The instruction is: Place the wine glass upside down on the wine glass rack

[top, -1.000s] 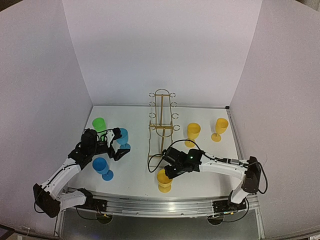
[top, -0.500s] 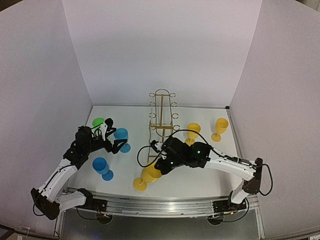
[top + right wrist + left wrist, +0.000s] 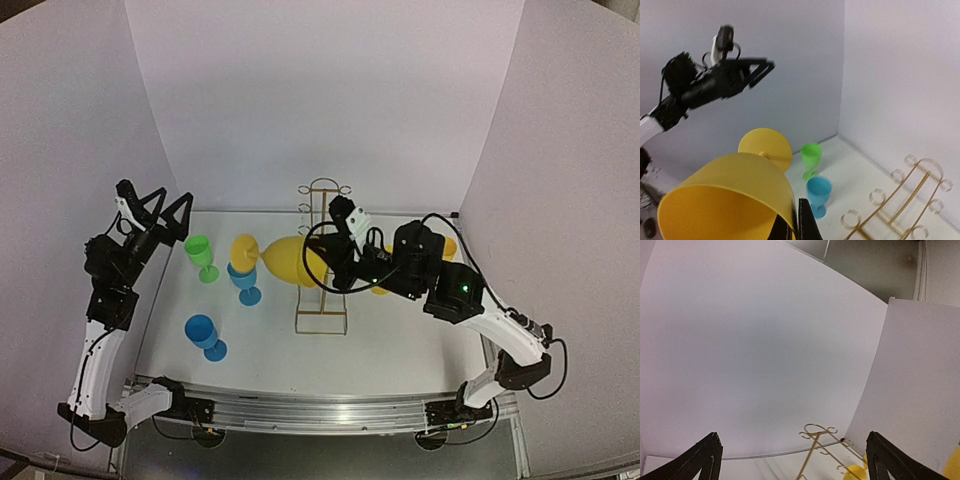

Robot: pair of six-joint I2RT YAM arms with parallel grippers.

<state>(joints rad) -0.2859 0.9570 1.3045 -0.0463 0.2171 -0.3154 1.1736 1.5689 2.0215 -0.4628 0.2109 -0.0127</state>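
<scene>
My right gripper [image 3: 324,266] is shut on the rim of a yellow wine glass [image 3: 285,258] and holds it on its side in the air, foot pointing left, in front of the gold wire rack [image 3: 322,300]. In the right wrist view the glass [image 3: 730,195] fills the lower left, its rim pinched between my fingers [image 3: 806,222], with the rack's [image 3: 900,210] ring loops at lower right. My left gripper [image 3: 155,200] is open, empty and raised high at the far left. Its wrist view shows its spread fingers [image 3: 705,460] and the rack's arched top [image 3: 816,436].
A green glass [image 3: 203,258] and a blue glass [image 3: 244,282] stand left of the rack, and another blue glass [image 3: 205,337] stands at the near left. Two yellow glasses [image 3: 445,245] are partly hidden behind my right arm. White walls enclose the table.
My right gripper lifted the yellow glass from the near table, tipped it sideways and carried it up to the rack. My left arm rose away from the blue glass and its gripper stayed open.
</scene>
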